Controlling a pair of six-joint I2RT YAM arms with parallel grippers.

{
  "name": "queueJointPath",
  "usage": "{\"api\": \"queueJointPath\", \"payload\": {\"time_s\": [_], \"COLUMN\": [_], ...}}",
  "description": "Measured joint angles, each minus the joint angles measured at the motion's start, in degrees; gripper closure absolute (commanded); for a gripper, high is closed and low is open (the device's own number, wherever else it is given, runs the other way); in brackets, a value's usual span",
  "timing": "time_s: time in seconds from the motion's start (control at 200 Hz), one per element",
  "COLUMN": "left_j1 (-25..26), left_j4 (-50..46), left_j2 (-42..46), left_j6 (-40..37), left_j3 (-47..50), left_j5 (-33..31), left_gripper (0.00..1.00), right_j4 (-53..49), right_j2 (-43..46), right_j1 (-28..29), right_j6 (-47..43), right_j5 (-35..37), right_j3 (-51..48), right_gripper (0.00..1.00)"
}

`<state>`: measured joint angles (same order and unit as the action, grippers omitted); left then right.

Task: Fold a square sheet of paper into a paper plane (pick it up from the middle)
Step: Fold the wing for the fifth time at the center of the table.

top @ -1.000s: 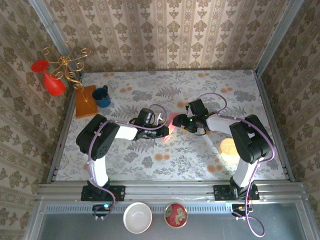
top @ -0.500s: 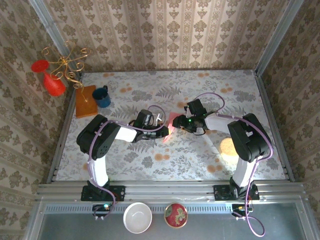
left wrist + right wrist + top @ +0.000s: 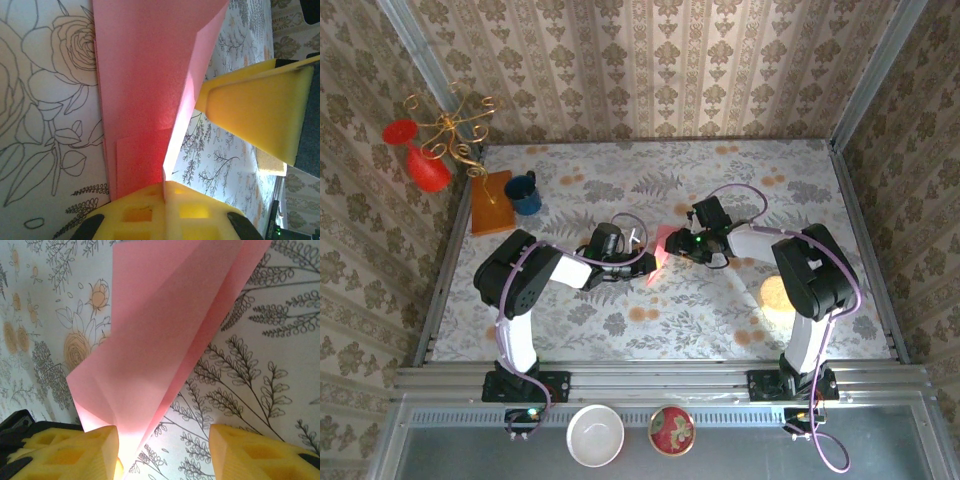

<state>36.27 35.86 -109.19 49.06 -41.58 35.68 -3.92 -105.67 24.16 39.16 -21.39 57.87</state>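
Paper [image 3: 661,250], salmon-pink and creased into long overlapping flaps, sits raised off the cloth near the middle of the table [image 3: 775,190], between the two arms. The left gripper [image 3: 647,262] is clenched on its lower edge, apparently to hold the layers steady while a fold is worked. The right gripper [image 3: 672,243] meets it from the right with its jaws standing apart around the paper's end. One yellow pad [image 3: 75,450] lies just beside the paper, though I cannot tell whether it touches. It looks placed to pinch or press a crease. The tabletop is covered in a pale floral print. At its far left stand a blue mug [image 3: 525,193] and an orange-brown board [image 3: 491,203], with a red vase [image 3: 426,166] beyond. Patterned wallpaper encloses the space, and two bowls [image 3: 596,435] rest on the near ledge.
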Motion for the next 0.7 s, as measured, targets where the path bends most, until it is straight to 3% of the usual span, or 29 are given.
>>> {"api": "queueJointPath", "payload": {"time_s": [0.285,0.7], "left_j1": [-0.11,-0.37], "left_j4": [1.09,2.19], "left_j2": [-0.61,-0.81], "left_j6": [1.14,1.77], "left_j3": [0.00,0.26], "left_j5": [0.59,1.68], "left_gripper": [0.94,0.87], "right_j4": [-5.25,-15.26], "right_j2": [-2.38,-5.46], "right_j1": [0.48,4.11], "right_j6": [-0.02,-0.37], "right_j5": [1.68,11.10], "right_j3": [4.35,11.47], "right_gripper": [0.47,0.50]}}
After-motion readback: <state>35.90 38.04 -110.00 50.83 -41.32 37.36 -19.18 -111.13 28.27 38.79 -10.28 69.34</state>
